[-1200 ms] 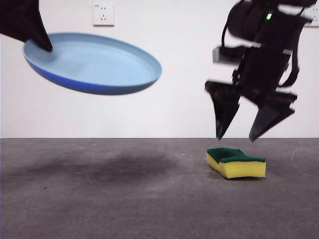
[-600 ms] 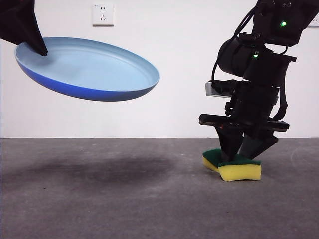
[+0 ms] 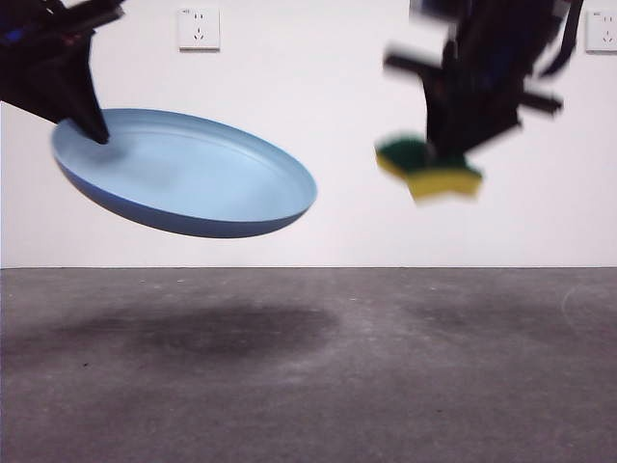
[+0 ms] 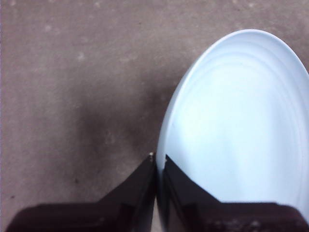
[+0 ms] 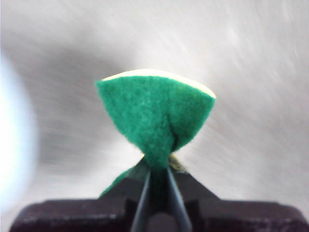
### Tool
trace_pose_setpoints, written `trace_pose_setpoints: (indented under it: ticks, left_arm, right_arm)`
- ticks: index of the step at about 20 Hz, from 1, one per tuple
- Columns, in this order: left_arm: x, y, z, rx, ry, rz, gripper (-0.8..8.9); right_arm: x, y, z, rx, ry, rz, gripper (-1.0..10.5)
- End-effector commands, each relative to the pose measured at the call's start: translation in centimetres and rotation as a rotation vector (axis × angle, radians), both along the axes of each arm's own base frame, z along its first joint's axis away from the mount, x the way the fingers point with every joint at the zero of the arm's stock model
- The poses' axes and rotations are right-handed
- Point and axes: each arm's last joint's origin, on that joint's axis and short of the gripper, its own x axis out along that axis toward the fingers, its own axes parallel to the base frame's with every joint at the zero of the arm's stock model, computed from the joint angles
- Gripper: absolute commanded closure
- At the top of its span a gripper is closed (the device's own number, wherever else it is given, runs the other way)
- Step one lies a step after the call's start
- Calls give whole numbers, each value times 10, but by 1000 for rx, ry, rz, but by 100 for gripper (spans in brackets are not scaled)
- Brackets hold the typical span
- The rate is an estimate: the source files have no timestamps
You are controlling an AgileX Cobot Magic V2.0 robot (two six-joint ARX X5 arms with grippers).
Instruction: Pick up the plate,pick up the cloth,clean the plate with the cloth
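Note:
The light-blue plate (image 3: pixel 188 174) hangs tilted in the air at the left of the front view. My left gripper (image 3: pixel 92 123) is shut on its far-left rim; the left wrist view shows the jaws pinching the plate's edge (image 4: pixel 231 125). The cloth, a yellow sponge with a green top (image 3: pixel 429 169), is up in the air at the upper right, blurred by motion. My right gripper (image 3: pixel 448 145) is shut on it; the right wrist view shows the green layer (image 5: pixel 157 113) squeezed between the jaws. Sponge and plate are apart.
The grey table top (image 3: pixel 308 367) lies below both arms, with the plate's shadow (image 3: pixel 212 328) on it. A white wall with a socket (image 3: pixel 199 29) stands behind.
My right gripper came down on the sponge, shut on it and has lifted it well off the table. The plate has dropped a little and shifted slightly right.

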Motion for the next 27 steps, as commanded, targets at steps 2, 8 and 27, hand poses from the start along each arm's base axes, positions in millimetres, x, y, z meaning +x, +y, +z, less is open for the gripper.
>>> trace_pose_setpoints:
  ticks: [2, 8, 27]
  left_arm:
    - [3, -16, -1, -37, -18, -23, 820]
    - [-10, -50, 3, -102, -41, -132, 820]
    - [-12, -57, 6, -146, -48, -171, 820]
  right_arm:
    - [-28, 13, 22, 90, -37, 70, 963]
    - [-44, 58, 11, 54, -68, 157, 963]
    - [-42, 67, -16, -376, -175, -48, 963]
